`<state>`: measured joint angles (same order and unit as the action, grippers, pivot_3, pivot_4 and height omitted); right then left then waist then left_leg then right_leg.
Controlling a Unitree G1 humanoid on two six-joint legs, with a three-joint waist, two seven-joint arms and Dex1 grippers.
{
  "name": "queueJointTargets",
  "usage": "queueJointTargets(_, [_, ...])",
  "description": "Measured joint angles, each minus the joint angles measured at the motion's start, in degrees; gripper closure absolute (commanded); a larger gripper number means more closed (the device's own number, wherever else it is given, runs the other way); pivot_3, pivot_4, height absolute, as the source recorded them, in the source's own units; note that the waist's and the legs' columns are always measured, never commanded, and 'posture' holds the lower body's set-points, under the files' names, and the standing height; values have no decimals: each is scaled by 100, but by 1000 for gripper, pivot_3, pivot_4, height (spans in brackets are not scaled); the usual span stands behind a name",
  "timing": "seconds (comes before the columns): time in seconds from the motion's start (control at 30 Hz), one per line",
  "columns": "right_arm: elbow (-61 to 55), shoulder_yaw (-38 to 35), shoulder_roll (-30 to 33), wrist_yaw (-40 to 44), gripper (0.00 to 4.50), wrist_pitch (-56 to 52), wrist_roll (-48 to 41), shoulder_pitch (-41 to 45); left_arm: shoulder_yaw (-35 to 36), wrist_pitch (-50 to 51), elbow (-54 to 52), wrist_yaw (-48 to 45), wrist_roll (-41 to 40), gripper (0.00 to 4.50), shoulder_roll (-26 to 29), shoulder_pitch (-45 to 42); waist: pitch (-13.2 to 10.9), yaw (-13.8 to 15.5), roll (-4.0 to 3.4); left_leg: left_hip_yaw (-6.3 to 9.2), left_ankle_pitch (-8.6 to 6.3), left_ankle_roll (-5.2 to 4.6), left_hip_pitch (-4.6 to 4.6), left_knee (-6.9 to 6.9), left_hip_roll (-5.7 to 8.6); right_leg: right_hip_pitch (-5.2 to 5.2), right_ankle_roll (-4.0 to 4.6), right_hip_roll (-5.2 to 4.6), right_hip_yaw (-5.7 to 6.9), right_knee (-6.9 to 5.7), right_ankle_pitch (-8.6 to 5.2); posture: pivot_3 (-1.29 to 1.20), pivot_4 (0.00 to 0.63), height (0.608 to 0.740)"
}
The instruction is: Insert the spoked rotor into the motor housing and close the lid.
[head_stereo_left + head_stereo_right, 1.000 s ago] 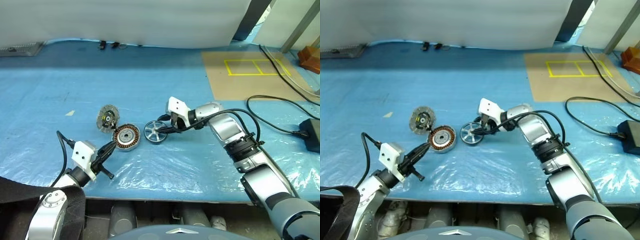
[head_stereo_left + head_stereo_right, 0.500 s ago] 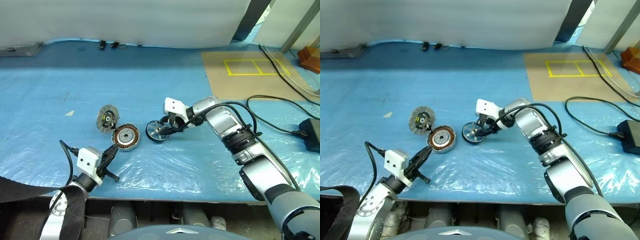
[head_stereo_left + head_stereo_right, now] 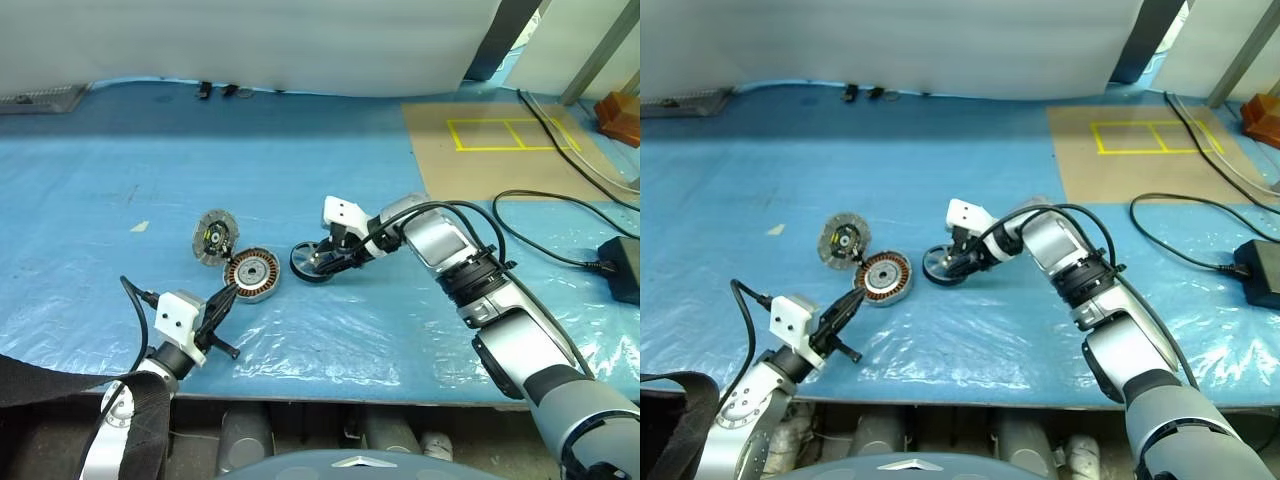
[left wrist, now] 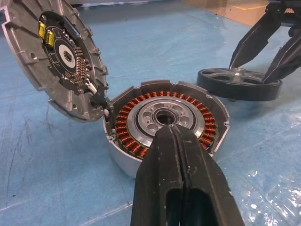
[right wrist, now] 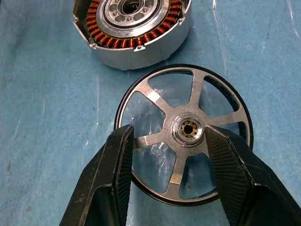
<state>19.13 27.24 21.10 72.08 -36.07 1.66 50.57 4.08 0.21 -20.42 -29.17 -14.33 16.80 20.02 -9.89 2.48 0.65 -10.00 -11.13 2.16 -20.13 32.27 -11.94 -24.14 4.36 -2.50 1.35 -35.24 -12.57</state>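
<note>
Three motor parts lie close together on the blue plastic sheet (image 3: 120, 190) that covers the tabletop: the lid (image 3: 214, 238) stands tilted against the motor housing (image 3: 252, 274), touching its rim, and the spoked rotor (image 3: 312, 262) is just beside the housing on the other side. Compared with one second ago, the rotor, which stood tilted with its face more toward the camera, now lies lower and flatter on the sheet, and the right hand (image 5: 164, 155) has bent more downward over it. In the right wrist view its two fingers (image 5: 110, 183) are spread on either side of the rotor's hub above the spokes, and I cannot tell if they touch the metal. The left hand (image 4: 175, 141) has stayed in much the same place; it is clenched with nothing inside, and its tip points at the near side of the housing. Lid and housing have not moved. Farther right there is a brown board (image 3: 500, 150) with yellow tape lines, black cables (image 3: 545, 250) run across the sheet, and a white wall stands behind
</note>
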Motion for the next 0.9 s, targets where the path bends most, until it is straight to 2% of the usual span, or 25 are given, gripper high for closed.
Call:
queueJointTargets(0.17, [68,-1,-110,-203,2039,-340,-16,93,-61,28,3,2,2,4487,1,-8,0,6,0,0,0,0,0,1,0,0,0,-1,0,-1,0,0,150,740])
queueJointTargets(0.5, [348,168,-123,-441,2039,85,193,136,-127,33,10,71,12,4487,-1,-4,0,4,0,0,0,0,1,8,1,1,0,-1,-1,-9,0,0,150,740])
queueJointTargets(0.6, [382,175,-130,-423,2647,111,192,166,-129,33,10,92,15,4500,0,4,0,2,0,0,0,0,2,11,0,1,0,-1,-1,-13,0,0,150,740])
queueJointTargets(0.67, [382,173,-130,-414,3209,137,192,238,-129,33,10,106,15,4500,2,5,0,-13,0,0,0,0,7,12,0,1,0,-1,-2,-19,0,0,150,740])
queueJointTargets(0.9, [391,174,-128,-401,3299,335,209,267,-101,31,8,172,15,4500,18,69,0,-9,0,0,0,0,6,18,-1,1,4,-1,-3,-21,2,0,150,740])
